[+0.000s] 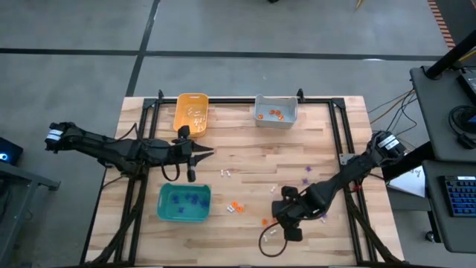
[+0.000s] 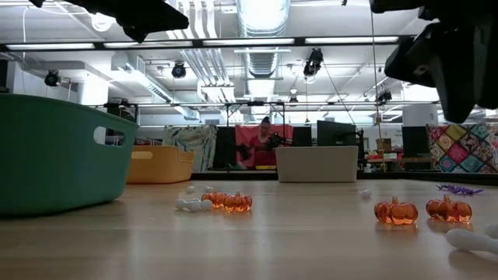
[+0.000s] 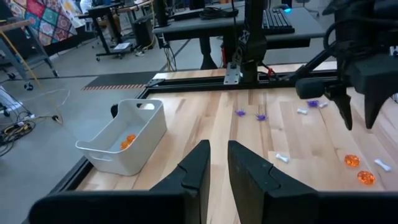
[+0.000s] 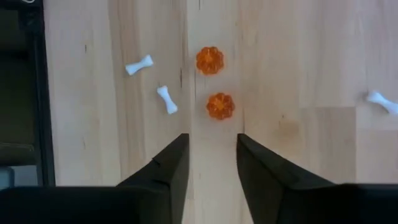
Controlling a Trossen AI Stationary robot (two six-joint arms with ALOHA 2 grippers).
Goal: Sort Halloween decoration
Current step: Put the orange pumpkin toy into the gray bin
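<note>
High view: the right gripper [image 1: 288,223] hangs over the wooden slatted worktop [image 1: 245,160], near the teal plastic bin [image 1: 184,203] on the left-arm side; small orange pumpkin trinkets [image 1: 235,208] lie between the two. The left gripper [image 1: 192,155] waits between the teal bin and the orange-yellow plastic bin [image 1: 190,113].
Low view: here the pumpkins show as ribbed and translucent; a purple spiky trinket [image 2: 459,189] lies beyond them.
Left wrist view: left jaws nearly pressed together, pinching nothing; the grey plastic bin [image 3: 124,143] already holds orange pieces.
Right wrist view: right jaws spread and empty, the nearer pumpkin just ahead of them, white bone-shaped trinkets [image 4: 166,99] beside it.
Advice: I'd centre on one pumpkin, clear of the bones, before descending.
</note>
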